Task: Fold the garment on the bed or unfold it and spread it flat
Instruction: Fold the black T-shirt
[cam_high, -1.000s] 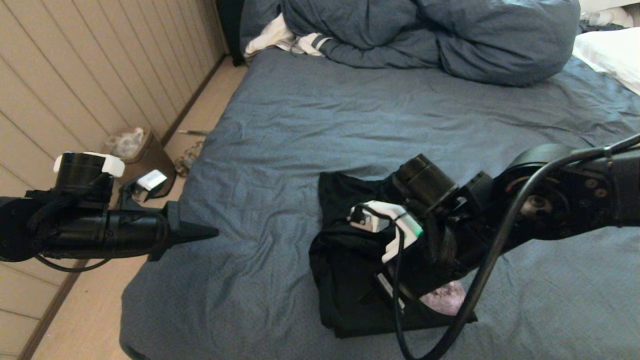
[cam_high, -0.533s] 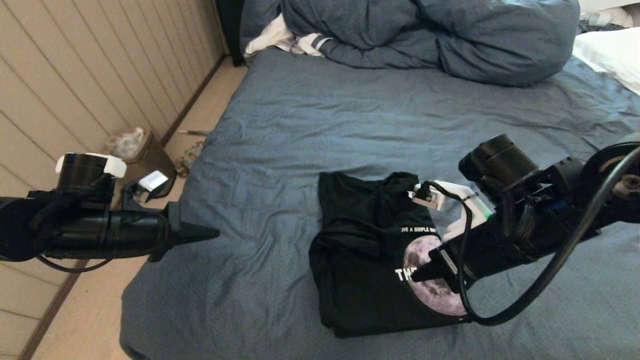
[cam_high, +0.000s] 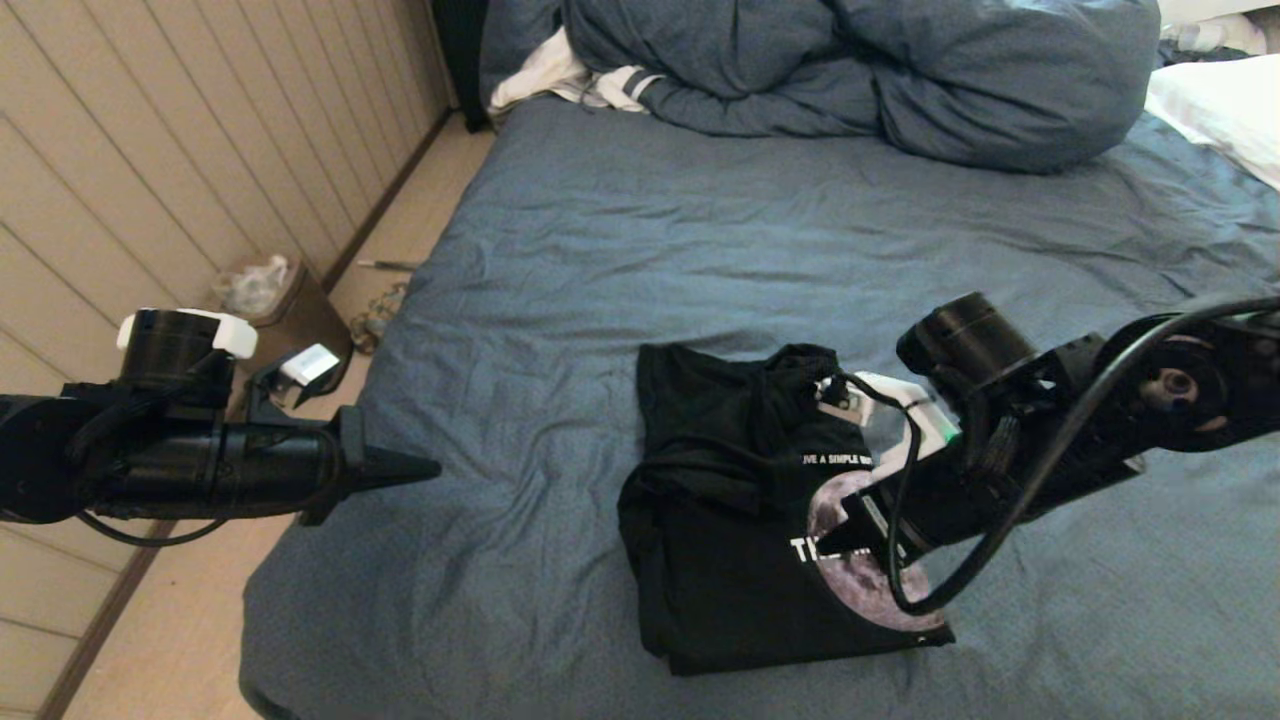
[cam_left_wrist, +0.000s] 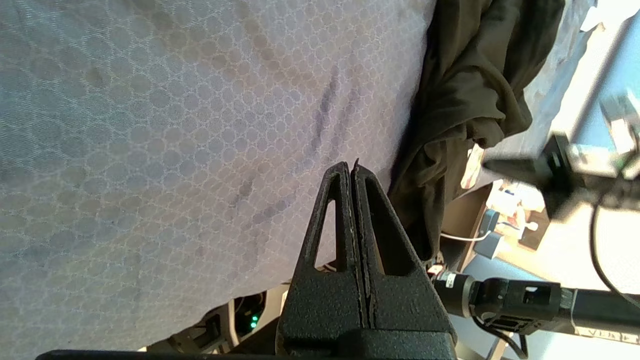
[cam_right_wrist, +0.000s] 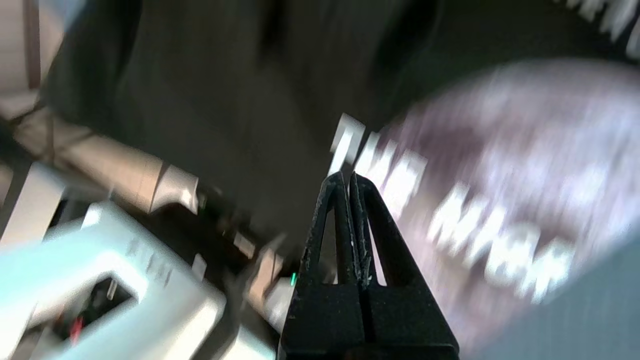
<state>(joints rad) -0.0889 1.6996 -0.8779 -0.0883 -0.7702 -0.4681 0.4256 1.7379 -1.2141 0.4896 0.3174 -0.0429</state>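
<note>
Head view shows the right gripper with its fingers pressed together and empty, its tip over the moon print of the folded black T-shirt, though whether it touches the cloth is hard to say; its arm and cable hide the shirt's right part. The T-shirt lies near the bed's front edge, with bare sheet around it. The left gripper, likewise closed on nothing, hangs slanting down at the bed's left edge, well apart from the shirt; a blue duvet, white pillow and white striped cloth lie far back.

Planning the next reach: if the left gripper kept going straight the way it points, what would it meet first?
Probably the bare bed sheet that lies between the black T-shirt and the left gripper. Height is unclear.
</note>
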